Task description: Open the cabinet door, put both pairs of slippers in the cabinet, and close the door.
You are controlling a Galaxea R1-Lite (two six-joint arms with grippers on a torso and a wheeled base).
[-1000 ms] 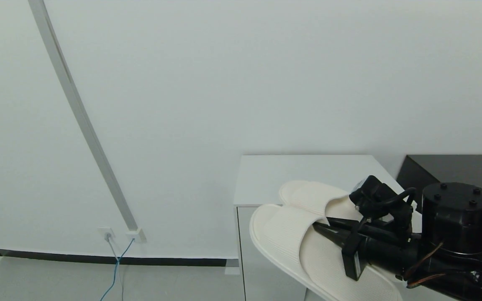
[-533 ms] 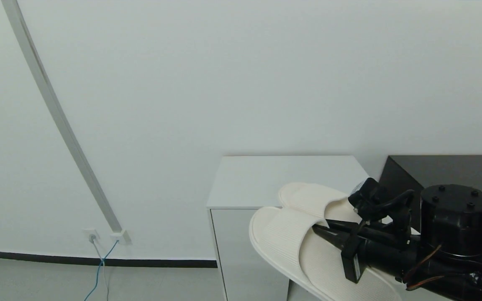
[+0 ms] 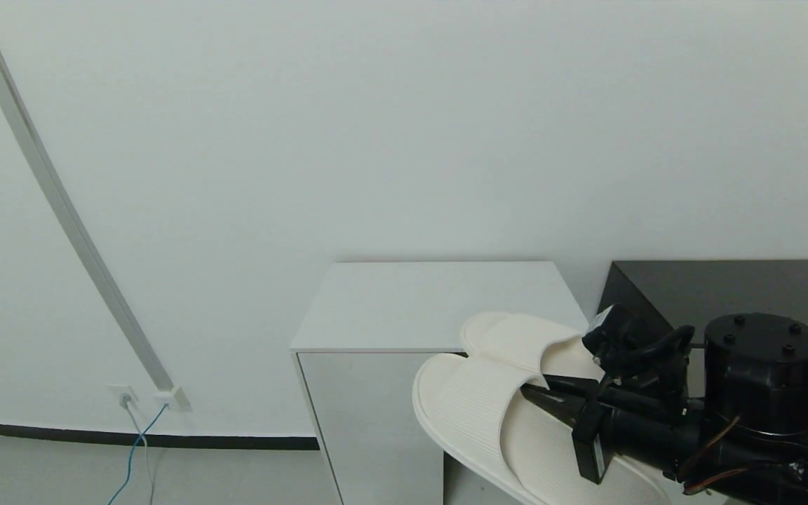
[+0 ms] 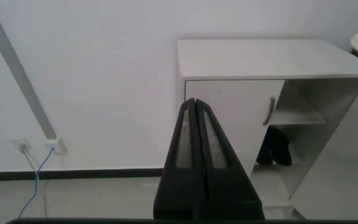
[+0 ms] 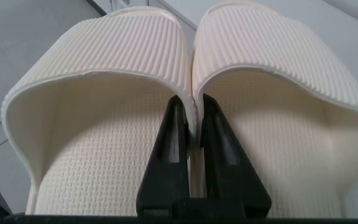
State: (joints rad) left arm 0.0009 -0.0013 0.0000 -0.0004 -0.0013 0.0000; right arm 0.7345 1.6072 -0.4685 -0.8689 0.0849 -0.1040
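Hanging near cabinet (image 3: 432, 301) edge: pinched slippers (image 3: 474, 414)

The head camera looks forward at the wall (image 3: 404, 140), the white cabinet (image 3: 432, 305) low in its sight. The left wrist camera faces that same cabinet from lower down (its open side showing). The right wrist camera sits close over the slippers (image 5: 135, 81).

Cream ribbed slippers (image 3: 488, 414); white cabinet (image 3: 418, 308)
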